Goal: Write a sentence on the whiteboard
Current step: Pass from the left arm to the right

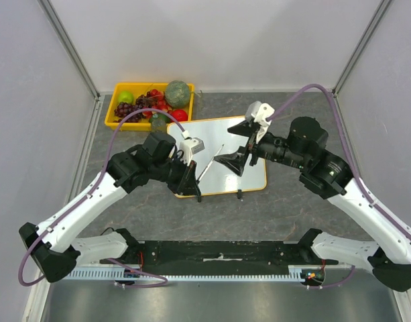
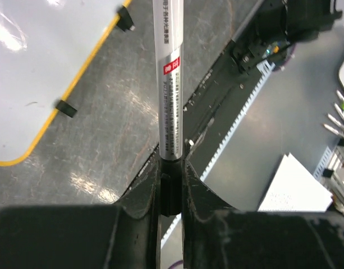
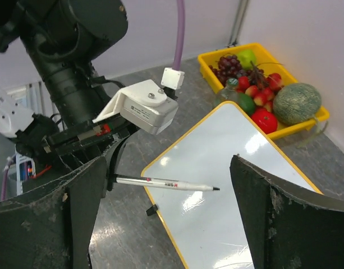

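Observation:
The whiteboard (image 1: 249,178) (image 2: 31,73) (image 3: 239,185) lies flat on the grey table, orange-framed, with two black clips (image 2: 65,107) on its near edge. No sentence shows on its white face. My left gripper (image 1: 192,182) (image 2: 170,182) is shut on the black rear end of a silver marker (image 1: 210,159) (image 2: 168,84) (image 3: 166,182). The marker's bare tip points out over the board's middle; whether it touches is unclear. My right gripper (image 1: 240,144) (image 3: 167,163) hangs over the board with its jaws wide apart and nothing between them.
A yellow fruit tray (image 1: 113,111) (image 3: 323,115) with grapes, apples and a green melon (image 1: 178,93) stands just behind the board's far left corner. A black rail (image 1: 218,251) runs along the near table edge. Papers (image 2: 295,188) lie off the table.

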`<state>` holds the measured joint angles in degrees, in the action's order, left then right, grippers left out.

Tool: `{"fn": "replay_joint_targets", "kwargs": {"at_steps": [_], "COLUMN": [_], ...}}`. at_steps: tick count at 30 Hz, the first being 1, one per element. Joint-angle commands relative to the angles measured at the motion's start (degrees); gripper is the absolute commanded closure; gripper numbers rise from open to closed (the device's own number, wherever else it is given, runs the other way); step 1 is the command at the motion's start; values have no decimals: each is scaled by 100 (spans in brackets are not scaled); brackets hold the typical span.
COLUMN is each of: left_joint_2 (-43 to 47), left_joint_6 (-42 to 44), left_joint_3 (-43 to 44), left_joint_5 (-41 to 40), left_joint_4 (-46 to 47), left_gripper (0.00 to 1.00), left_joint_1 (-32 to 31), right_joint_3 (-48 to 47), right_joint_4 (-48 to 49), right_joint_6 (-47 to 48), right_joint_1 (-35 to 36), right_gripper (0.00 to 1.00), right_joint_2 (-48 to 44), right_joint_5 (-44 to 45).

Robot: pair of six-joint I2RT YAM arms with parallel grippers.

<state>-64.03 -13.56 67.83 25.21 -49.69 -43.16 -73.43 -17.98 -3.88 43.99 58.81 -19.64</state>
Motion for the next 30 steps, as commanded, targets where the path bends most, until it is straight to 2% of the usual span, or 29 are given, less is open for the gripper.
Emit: {"fn": "replay_joint_targets", "kwargs": {"at_steps": [1,8,14,19,25,27,30], "left_joint_2": [171,207,268,330,277,260,216], "left_joint_6": [626,899,978,952,1005,1005,1013], "left_joint_3": [362,441,485,590,652,679,705], "left_joint_5": [844,1653,1855,1952,2040,2040,2023], "left_joint_4": [-401,-752,-919,-990,-1043,-1043,-1043], "left_gripper": [98,98,98,98,98,98,98], "left_joint_1": [-9,-9,-26,-26,-35,-35,-44], "right_joint_3": [-172,-646,-1164,-1341,-1218,-1183,-1104], "right_joint_4": [-215,-461,-1198,-2024,-2148,-2184,-2210], "right_joint_6": [642,766,1073,1512,1530,1539,1539], "right_joint_1": [-65,-479,-523,-523,-523,-523,-514], "right_gripper": [2,2,2,2,4,10,25], "right_joint_2": [333,869,1519,1924,1986,1994,1986], "right_joint_5": [-874,-2964,-4328,-4689,-4821,-4865,-4927]}}
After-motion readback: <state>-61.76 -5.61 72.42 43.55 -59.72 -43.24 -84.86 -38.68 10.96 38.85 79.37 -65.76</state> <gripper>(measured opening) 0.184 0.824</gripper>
